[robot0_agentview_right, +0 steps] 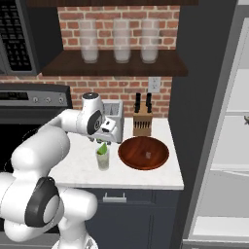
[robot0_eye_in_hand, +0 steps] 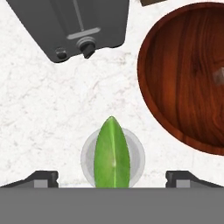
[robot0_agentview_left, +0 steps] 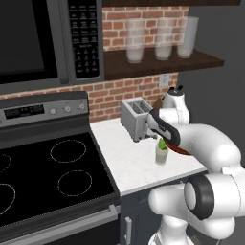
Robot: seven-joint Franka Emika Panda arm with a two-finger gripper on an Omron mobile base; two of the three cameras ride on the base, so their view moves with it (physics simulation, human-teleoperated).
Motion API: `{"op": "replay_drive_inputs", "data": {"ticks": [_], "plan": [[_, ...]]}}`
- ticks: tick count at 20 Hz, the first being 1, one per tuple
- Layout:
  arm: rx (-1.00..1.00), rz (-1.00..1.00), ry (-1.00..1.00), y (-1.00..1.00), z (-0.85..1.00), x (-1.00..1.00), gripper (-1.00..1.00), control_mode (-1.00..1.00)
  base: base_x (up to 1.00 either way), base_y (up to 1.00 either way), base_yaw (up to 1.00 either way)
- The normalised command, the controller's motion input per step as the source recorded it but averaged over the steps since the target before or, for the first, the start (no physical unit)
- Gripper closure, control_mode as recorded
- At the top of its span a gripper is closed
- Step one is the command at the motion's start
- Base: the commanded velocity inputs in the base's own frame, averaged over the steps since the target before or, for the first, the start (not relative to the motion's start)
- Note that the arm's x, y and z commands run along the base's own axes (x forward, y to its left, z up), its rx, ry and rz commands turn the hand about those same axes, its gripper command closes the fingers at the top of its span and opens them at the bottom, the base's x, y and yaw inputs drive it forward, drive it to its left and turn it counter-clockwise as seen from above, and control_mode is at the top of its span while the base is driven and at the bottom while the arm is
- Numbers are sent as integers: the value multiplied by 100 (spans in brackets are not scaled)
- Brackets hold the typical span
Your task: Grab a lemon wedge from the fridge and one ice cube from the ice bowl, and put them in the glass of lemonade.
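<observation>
Gripper spread; lemon wedge upright.

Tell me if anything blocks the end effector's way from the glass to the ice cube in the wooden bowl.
Nothing visible does. The end effector hangs open over the glass of lemonade; bare counter separates it from the ice bowl, where the ice cube lies uncovered.

In the left base view the arm covers most of the ice bowl, leaving only a thin brown edge beside the glass of lemonade. In the hand view the ice bowl's right part and the toaster top are cut off; the ice cube is a faint grey smudge. The fridge extends past the right edge.
</observation>
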Motion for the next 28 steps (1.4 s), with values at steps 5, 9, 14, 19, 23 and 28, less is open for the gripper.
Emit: {"op": "replay_drive_inputs", "data": {"ticks": [5,9,14,19,23,28], "plan": [[0,0,0,0,6,-15,-100,-100,0,0,0],[1,0,0,0,7,-36,-100,-100,0,0,0],[1,0,-3,0,4,-50,-100,-100,0,0,0],[1,0,-2,0,5,-52,-100,-100,0,0,0],[1,0,-4,0,15,-54,-100,-100,0,0,0],[-1,1,3,0,90,-37,-100,-100,0,0,0]]}}
